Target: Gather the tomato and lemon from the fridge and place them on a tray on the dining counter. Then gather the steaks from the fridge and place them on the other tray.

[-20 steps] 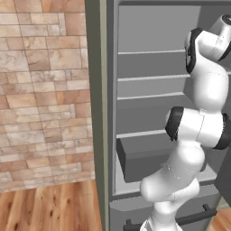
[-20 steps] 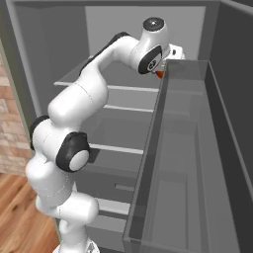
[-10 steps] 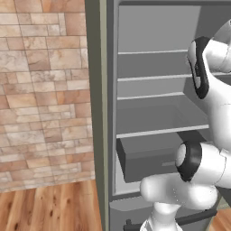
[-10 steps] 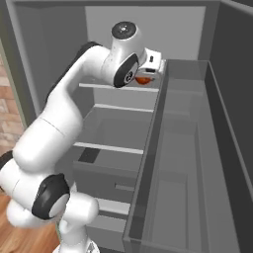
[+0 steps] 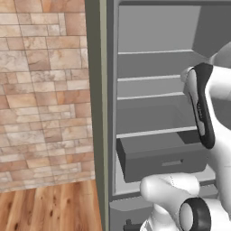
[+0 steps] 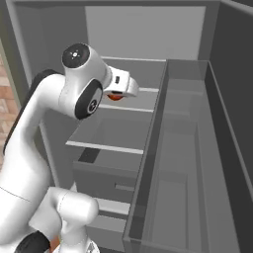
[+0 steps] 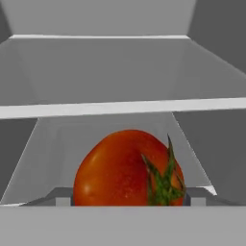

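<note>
Hiding, seemingly tool-held: tomato [image 7: 129,169]

- The arm [image 6: 44,128] is glossy white, built of thick rounded tube links with smooth, seamless shells.
- Its joints are dark grey to black bands and discs set between the white links.
- One round joint cap [image 6: 75,55] is black with a small pale dot at its centre.
- A ring-shaped dark joint [image 5: 193,215] sits low on the near right, rimmed in white.
- The wrist ends in a short white block.
</note>
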